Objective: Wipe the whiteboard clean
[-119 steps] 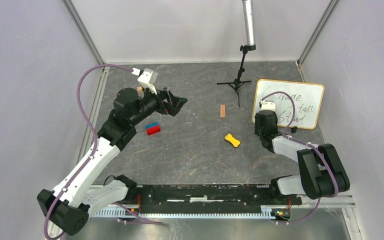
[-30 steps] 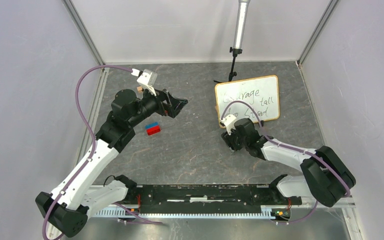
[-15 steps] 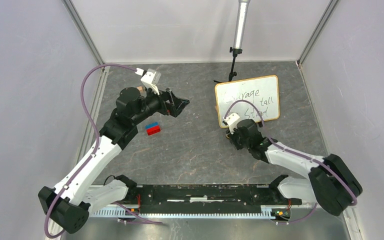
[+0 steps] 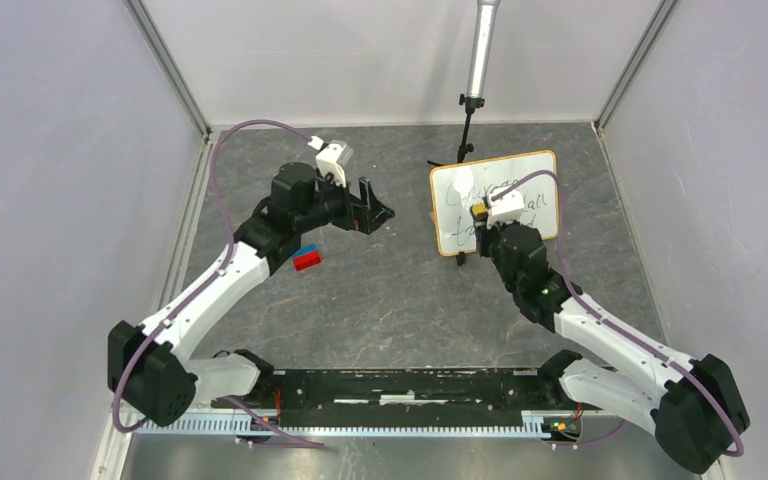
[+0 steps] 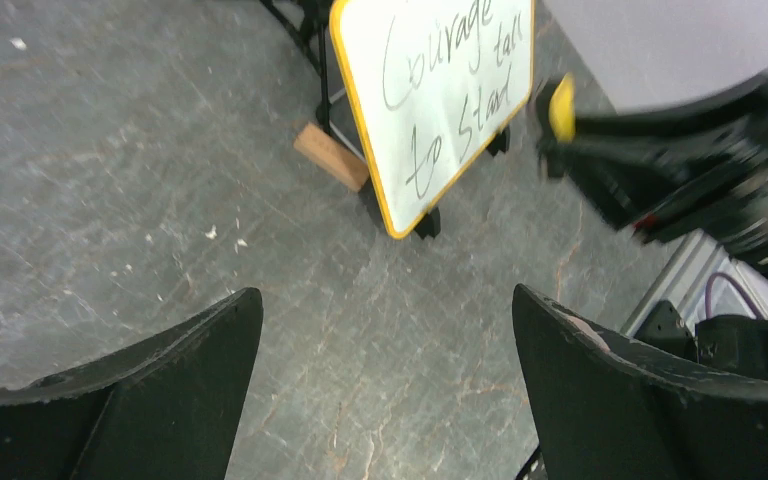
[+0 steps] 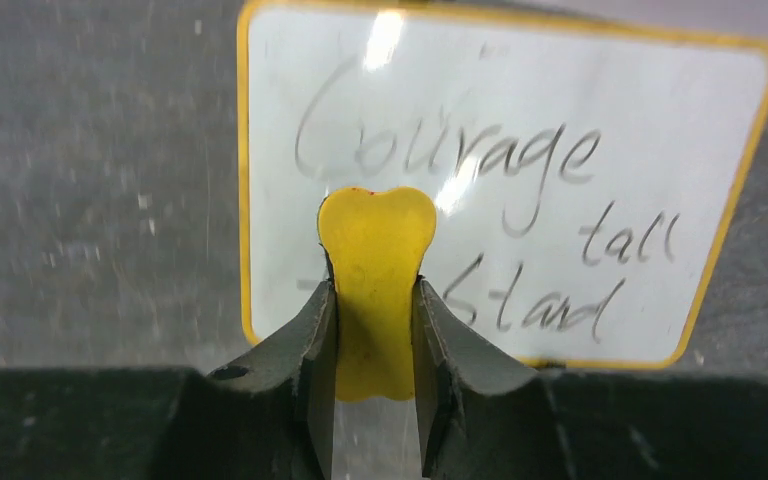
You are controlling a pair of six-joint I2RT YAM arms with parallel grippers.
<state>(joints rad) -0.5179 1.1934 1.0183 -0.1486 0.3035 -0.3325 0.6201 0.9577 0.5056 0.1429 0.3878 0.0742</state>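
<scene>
Grey surface (image 4: 380,290): right pincer (image 6: 375,300) clamps yellow eraser (image 6: 377,225) facing board (image 6: 660,130), writing intact; left pincer (image 5: 385,295) gapes empty. Next: press, wipe.

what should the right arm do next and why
Probably ease the right gripper forward until the yellow eraser presses on the whiteboard, then wipe. The gripper is shut on the eraser, which faces the board in the right wrist view, and the handwriting is all there; contact cannot be told.
</scene>
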